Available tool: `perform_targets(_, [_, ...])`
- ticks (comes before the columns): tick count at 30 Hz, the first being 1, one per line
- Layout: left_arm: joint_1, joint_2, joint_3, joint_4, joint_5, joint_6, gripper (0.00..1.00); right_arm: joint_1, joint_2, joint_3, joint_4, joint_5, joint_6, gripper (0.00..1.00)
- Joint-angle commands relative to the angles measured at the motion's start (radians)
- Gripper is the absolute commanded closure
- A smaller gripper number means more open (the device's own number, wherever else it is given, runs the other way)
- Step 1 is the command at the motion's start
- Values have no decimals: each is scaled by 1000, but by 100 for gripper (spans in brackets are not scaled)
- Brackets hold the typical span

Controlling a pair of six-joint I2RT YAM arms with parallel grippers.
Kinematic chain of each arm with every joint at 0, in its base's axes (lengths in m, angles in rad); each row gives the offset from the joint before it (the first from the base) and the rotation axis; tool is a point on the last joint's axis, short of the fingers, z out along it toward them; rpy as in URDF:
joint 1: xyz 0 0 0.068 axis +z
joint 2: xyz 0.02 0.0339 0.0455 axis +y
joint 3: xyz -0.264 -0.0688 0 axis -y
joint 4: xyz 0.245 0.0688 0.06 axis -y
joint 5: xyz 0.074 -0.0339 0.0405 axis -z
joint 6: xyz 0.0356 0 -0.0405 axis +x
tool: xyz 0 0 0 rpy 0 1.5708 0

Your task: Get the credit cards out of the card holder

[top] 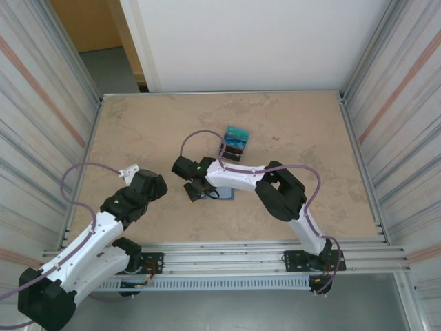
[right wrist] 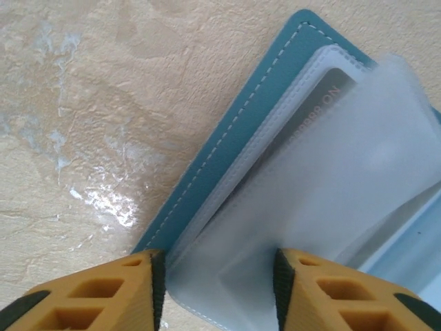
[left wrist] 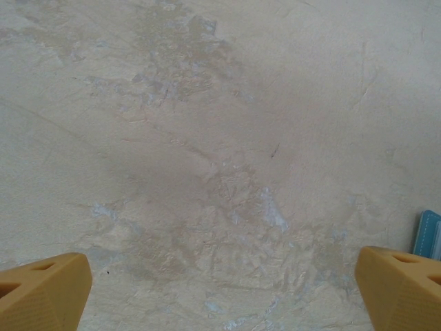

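The job looks partly done. In the top view, teal credit cards (top: 238, 131) stand in a small dark tray (top: 234, 152) toward the far side of the surface (left wrist: 207, 138), well apart from the card holder (right wrist: 227, 131). The holder lies open and flat under the right arm. At least one printed card (right wrist: 313, 114) seems to be left inside, its lettering showing through a clear sleeve (right wrist: 331, 186). The right gripper (right wrist: 219, 276) is low over the holder with its jaws partly apart, astride the sleeve's near edge; no card is pinched. The left gripper (left wrist: 222, 286) hangs wide open over bare surface, holding nothing. Drawing out the remaining card, and any hidden behind it, is what is left.
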Motion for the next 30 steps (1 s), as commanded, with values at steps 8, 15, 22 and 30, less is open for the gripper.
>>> perform_targets(8, [7,-11,-2,-18,-7,-14,1,-10,-82,-80,-6,27,48,62])
perform_targets(15, [7,-19,9,-20,-2,-4,1,-13,-142,-136,18,13,64,63])
perform_targets(22, [7,-25,19,-18,6,4,1,-25,-188,-194,34,31,72,62])
perform_targets(30, [7,-27,27,-14,9,5,1,-35,-202,-218,77,-12,57,60])
